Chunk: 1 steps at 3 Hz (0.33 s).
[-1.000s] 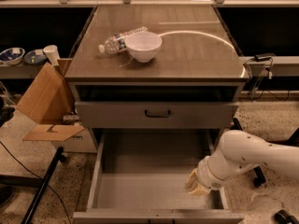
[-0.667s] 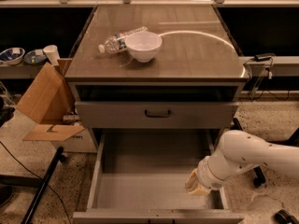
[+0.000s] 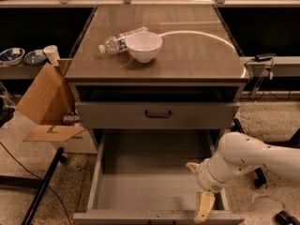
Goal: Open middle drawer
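Middle drawer (image 3: pixel 150 191) pulled well out beneath the shut drawer (image 3: pixel 157 115).
The gripper (image 3: pixel 203 204) sits at its right front corner, over the front edge, close to the right wall; it is wide open. Leftward the drawer's floor lies open.

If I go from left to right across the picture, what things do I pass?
Cardboard box → water bottle → white bowl → the robot's hand, at the open middle drawer's front right corner.
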Available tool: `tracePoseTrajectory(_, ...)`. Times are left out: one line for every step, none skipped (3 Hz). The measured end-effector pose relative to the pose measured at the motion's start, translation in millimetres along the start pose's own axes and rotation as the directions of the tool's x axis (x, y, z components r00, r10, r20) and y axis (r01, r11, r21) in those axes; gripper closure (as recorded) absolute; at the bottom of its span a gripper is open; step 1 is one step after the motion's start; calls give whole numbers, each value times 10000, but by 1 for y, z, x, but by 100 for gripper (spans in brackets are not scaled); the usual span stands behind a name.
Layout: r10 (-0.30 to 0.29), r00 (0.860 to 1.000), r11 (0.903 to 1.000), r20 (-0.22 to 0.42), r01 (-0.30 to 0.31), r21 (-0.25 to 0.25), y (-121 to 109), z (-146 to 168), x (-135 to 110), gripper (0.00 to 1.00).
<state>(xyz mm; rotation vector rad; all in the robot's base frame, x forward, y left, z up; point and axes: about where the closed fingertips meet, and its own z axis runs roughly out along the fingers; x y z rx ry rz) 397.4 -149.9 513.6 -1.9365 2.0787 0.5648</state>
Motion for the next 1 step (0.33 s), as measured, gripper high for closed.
tracePoseTrajectory(0,10000,10000,0,0,-1,0,0,0,0)
